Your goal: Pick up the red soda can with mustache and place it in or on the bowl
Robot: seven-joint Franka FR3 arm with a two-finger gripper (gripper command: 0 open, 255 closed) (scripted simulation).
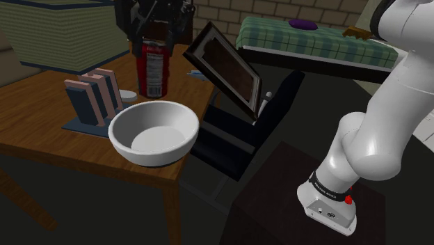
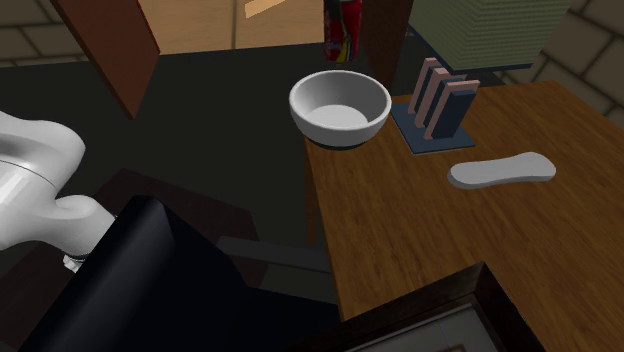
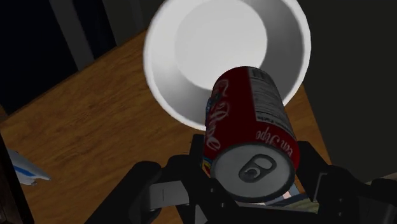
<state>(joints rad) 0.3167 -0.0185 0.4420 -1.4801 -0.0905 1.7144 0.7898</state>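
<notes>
A red cylindrical soda can (image 1: 153, 66) with white lettering is clasped near its top by the all-black two-finger gripper (image 1: 154, 33), whose fingers (image 3: 313, 168) are closed against the can's two sides. In the shoulder view the can is seen upright, just beyond the far rim of a white round bowl (image 1: 154, 132) and apart from it. In the wrist view the can's silver pull-tab lid is turned toward the camera, and its lower end is seen over the bowl's near rim. In the second exterior view only the can's lower part is seen, at the top edge, above and beyond the bowl; there it appears to hang clear of the tabletop, though this cannot be told for certain. The bowl is set at the edge of a brown wooden table (image 1: 42, 132). Beside the bowl, on the shoulder view's left, a blue holder with upright pink and blue slabs (image 1: 94, 99) is placed. A flat pale grey oblong object (image 2: 500, 170) lies on the table well apart from the bowl. A dark-framed picture (image 1: 226, 66) is tilted over a black chair (image 1: 236, 139) at the table's side. The white arm (image 1: 372, 132) is seen at the shoulder view's right.
</notes>
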